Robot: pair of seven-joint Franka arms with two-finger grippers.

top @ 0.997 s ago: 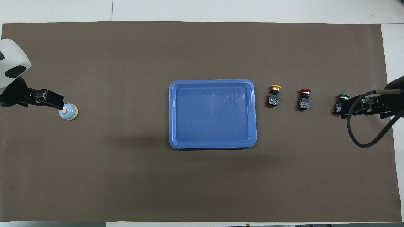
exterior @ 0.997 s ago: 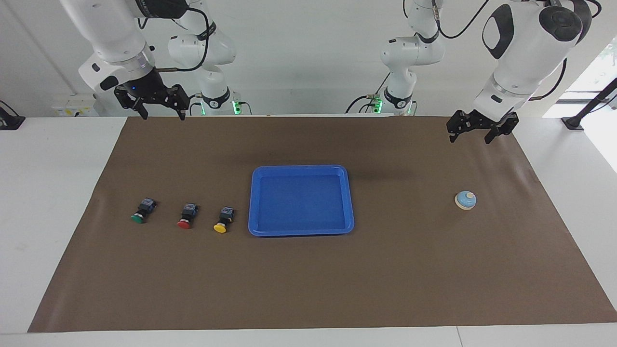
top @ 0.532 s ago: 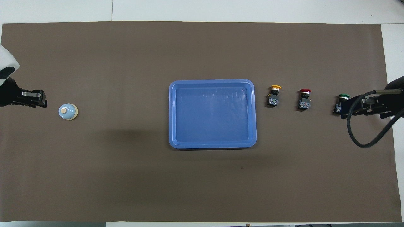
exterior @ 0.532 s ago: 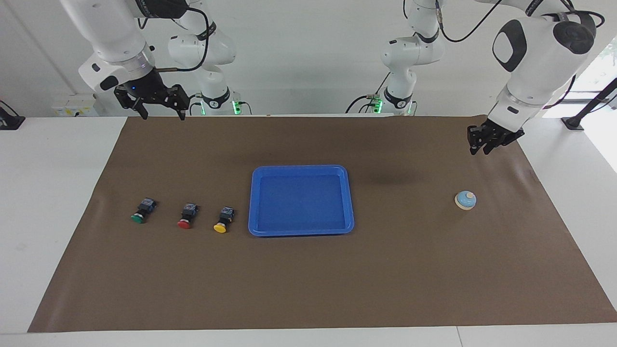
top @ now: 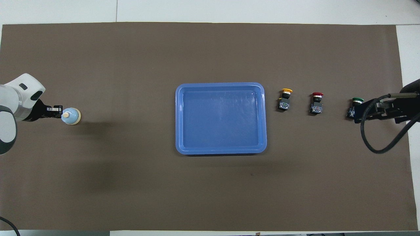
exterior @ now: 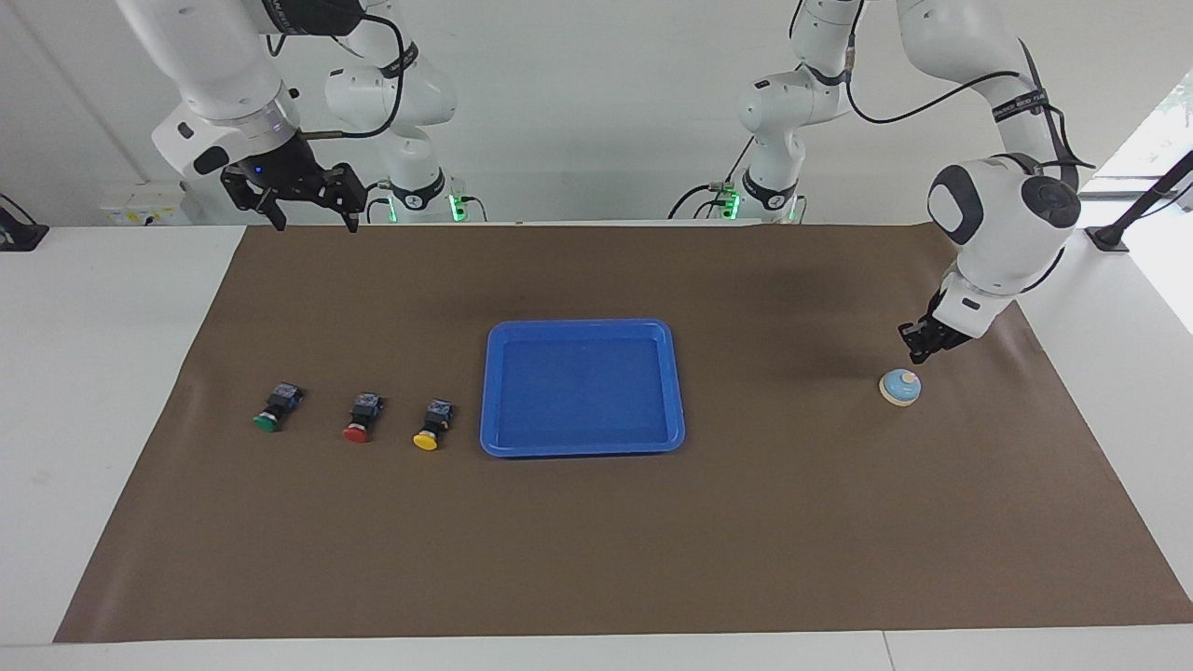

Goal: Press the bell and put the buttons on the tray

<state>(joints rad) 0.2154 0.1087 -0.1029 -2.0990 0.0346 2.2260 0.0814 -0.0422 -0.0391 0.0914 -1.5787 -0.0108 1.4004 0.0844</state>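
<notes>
The bell (exterior: 900, 387) stands on the brown mat toward the left arm's end; it also shows in the overhead view (top: 71, 116). My left gripper (exterior: 917, 351) is shut and empty, low, just above the bell's edge on the robots' side, with a small gap; in the overhead view (top: 57, 111) it meets the bell's edge. The blue tray (exterior: 582, 324) lies empty mid-table. The yellow button (exterior: 431, 426), red button (exterior: 360, 418) and green button (exterior: 273, 409) lie in a row beside the tray toward the right arm's end. My right gripper (exterior: 315, 222) waits open, raised high.
A brown mat (exterior: 596, 559) covers most of the white table. In the overhead view the right gripper (top: 359, 113) and its black cable (top: 377, 149) overlap the green button (top: 357, 101). The tray (top: 220, 84) has bare mat on all sides.
My left gripper has closed its fingers and come down from high up to just above the bell. The right arm has not moved.
</notes>
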